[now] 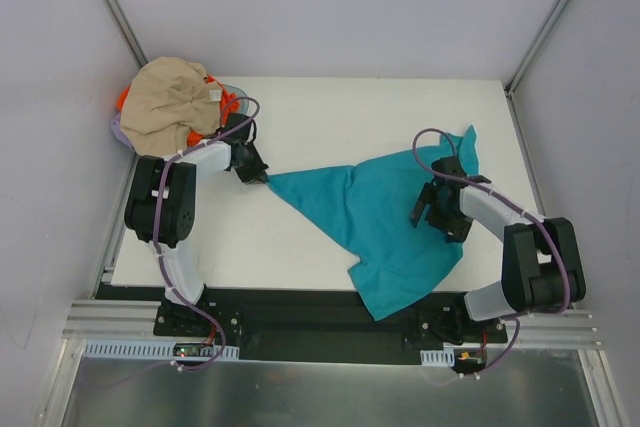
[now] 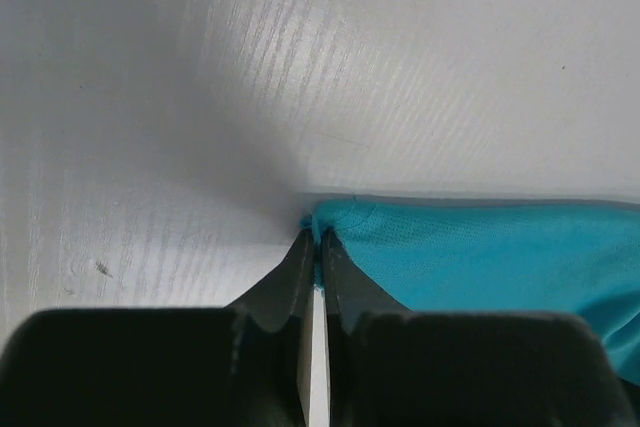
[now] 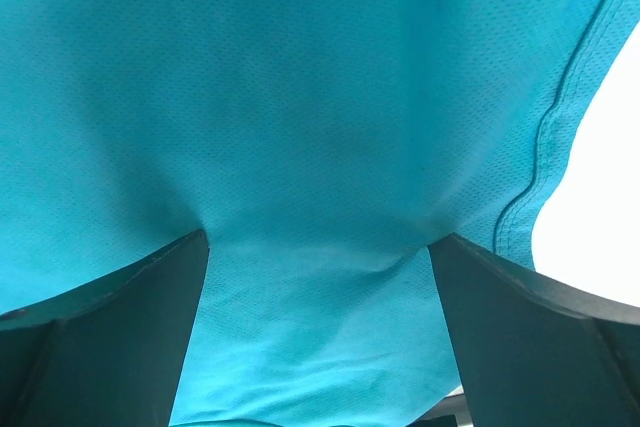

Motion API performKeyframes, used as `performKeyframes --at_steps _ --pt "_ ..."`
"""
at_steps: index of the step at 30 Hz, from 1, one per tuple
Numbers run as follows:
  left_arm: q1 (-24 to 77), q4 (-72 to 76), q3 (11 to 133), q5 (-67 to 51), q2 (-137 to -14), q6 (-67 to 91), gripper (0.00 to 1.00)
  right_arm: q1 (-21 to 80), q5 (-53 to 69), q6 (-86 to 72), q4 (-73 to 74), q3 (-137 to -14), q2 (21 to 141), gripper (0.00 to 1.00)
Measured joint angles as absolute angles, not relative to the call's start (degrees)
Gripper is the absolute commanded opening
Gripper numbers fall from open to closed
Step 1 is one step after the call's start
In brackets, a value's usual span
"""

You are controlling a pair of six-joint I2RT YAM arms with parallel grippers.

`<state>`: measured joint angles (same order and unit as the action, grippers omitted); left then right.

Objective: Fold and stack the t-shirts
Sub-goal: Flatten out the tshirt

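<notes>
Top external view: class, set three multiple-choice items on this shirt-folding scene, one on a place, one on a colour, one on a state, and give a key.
1. Where does the beige t-shirt lie?
A. heaped at the table's far left corner
B. flat under the right arm
C. at the near edge

2. What colour is the t-shirt spread across the middle?
A. orange
B. white
C. teal

3. How is the left gripper?
A. wide open above bare table
B. shut on a corner of the teal t-shirt
C. out of view

Key: 1 A, it sits bunched at the far left, beyond the left arm. 2 C, teal cloth runs from the centre to the right. 3 B, the left wrist view shows the jaws pinched on the cloth's tip.
</notes>
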<state>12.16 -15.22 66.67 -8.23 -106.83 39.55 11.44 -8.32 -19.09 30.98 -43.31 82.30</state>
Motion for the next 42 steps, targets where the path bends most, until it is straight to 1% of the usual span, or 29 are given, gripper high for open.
performKeyframes --at_steps 5,11,18,21,23,26,28,34,37,40,42 --pt "11.8 -13.6 64.7 -8.4 -105.8 39.7 0.00 10.5 -8.5 -18.0 31.9 -48.1 87.6 0.96" --pt "11.1 -12.5 55.1 -7.1 -98.0 40.5 0.00 10.1 -8.3 -16.0 32.1 -60.4 98.6 0.96" --pt "11.1 -12.7 42.6 -5.8 -86.1 42.5 0.00 11.6 -5.9 -12.8 32.4 -82.1 114.5 0.96" --pt "11.1 -12.9 38.2 -5.4 -81.1 43.5 0.00 13.2 -4.6 -11.2 32.1 -87.4 116.9 0.96" --pt "11.1 -13.3 36.3 -5.3 -78.7 44.2 0.00 14.0 -4.4 -10.7 32.2 -87.7 115.8 0.96" --pt "11.1 -14.0 34.9 -5.3 -75.6 44.6 0.00 14.4 -5.5 -10.2 32.1 -85.0 110.9 0.96" --pt "11.2 -14.0 34.9 -5.3 -74.2 44.6 0.00 14.3 -7.2 -10.5 32.9 -79.3 103.6 0.96" --pt "13.0 -14.0 34.9 -5.0 -71.2 44.6 0.00 14.1 -11.4 -15.7 36.3 -55.7 75.0 0.96" --pt "13.6 -14.0 34.9 -4.6 -70.6 44.6 0.00 14.1 -10.2 -20.4 38.8 -44.3 64.6 0.96" --pt "13.6 -14.0 34.9 -4.2 -70.6 44.6 0.00 14.1 -8.4 -23.3 41.6 -38.7 61.2 0.99" --pt "13.6 -14.0 34.9 -4.0 -70.6 44.6 0.00 14.1 -7.4 -24.6 42.6 -37.2 60.8 0.94"
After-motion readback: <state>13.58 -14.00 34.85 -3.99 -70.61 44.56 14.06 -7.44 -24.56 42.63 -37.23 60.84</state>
